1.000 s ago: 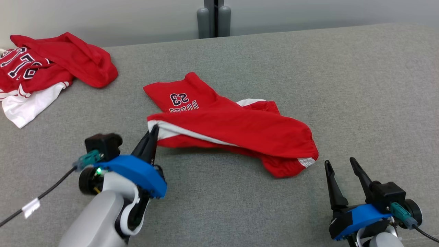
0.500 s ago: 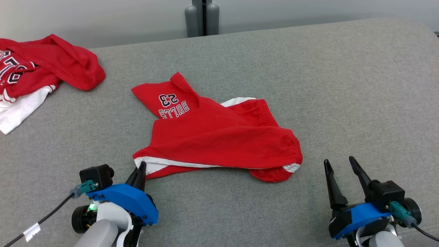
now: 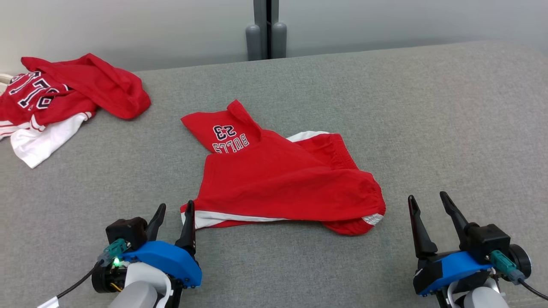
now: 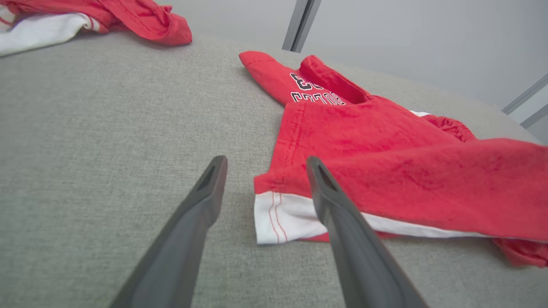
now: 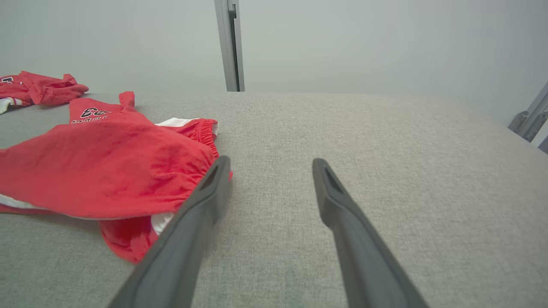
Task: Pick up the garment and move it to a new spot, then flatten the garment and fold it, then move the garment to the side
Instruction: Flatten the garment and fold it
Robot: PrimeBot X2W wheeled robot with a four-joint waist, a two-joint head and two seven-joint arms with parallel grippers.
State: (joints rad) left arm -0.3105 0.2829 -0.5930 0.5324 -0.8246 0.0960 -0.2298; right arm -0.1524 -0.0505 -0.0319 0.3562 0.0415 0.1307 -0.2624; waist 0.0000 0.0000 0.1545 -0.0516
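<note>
Lying dead center on the worktop (image 3: pixel 385 107), the red garment (image 3: pixel 278 179) is crumpled. Left gripper (image 3: pixel 176 204) at its 7 o'clock, fingers spread, one maybe touching the white hem (image 4: pixel 278 216). Right gripper (image 3: pixel 427 196) at 4 o'clock, fingers spread, empty.

Lighting is bright, even and diffuse; no glare. A thin soft shadow sits under the crumpled red cotton shorts (image 3: pixel 282 188) on the grey woven fabric surface (image 3: pixel 428 128). Head view is sharp. Wrist views bow at the edges, and the long dark gripper fingers (image 4: pixel 188 239) look slightly soft.

place: lab-like test room | cues: grey padded table (image 3: pixel 428 128), bare wall (image 3: pixel 128 25), metal post (image 3: pixel 262 21)
</note>
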